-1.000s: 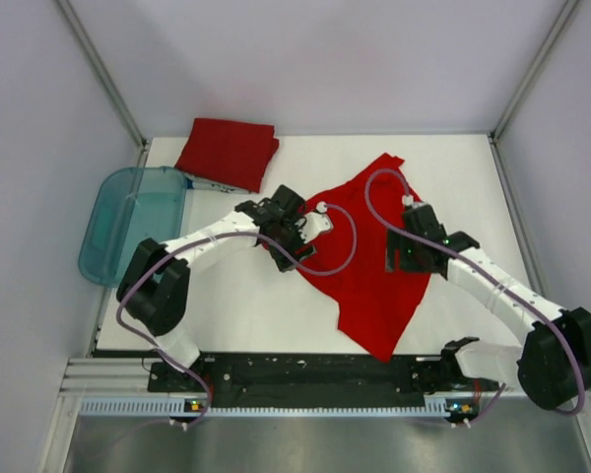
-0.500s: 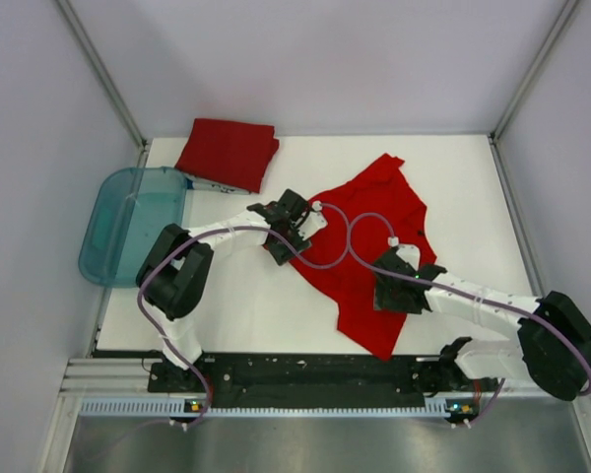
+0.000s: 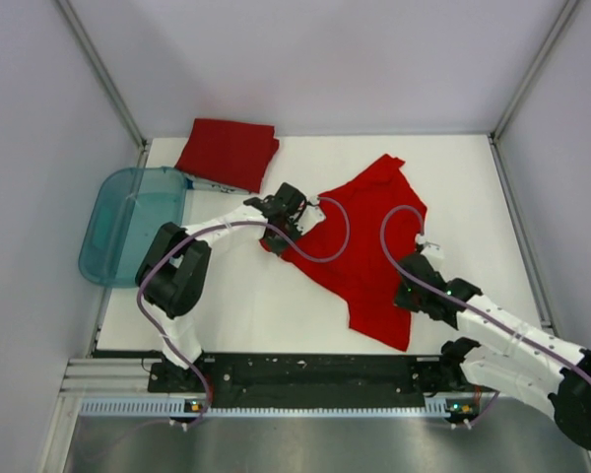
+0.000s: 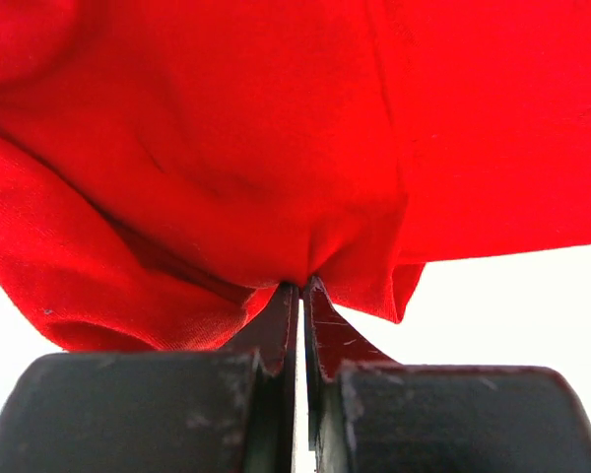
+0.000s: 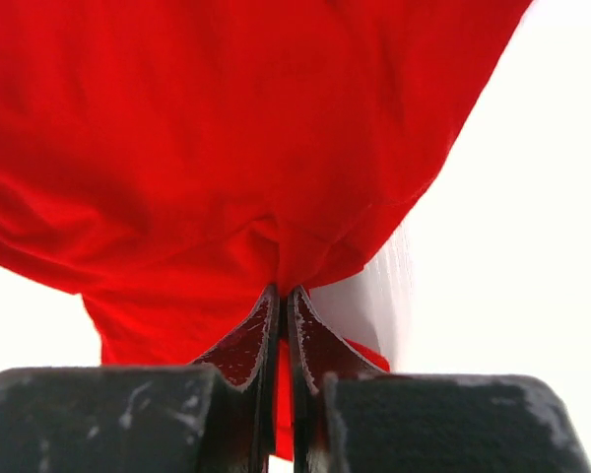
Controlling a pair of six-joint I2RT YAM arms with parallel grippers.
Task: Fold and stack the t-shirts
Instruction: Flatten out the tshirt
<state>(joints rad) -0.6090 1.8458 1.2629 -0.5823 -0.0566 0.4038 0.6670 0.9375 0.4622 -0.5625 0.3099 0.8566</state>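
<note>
One done: folded t-shirt [image 3: 229, 153] parked back-left. Clamped tight on the loose t-shirt [image 3: 369, 258], left gripper [image 4: 301, 292] and right gripper [image 5: 282, 295] alike; folding and stacking yet to come.

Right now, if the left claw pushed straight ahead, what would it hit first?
The spread red t-shirt: the left claw is shut on its bunched edge, with cloth filling the view ahead.

tub [image 3: 128, 227]: see-through teal plastic, left of frame, at table's left edge | table [image 3: 266, 315]: white, centre | rail [image 3: 305, 372]: black, across bottom of frame
</note>
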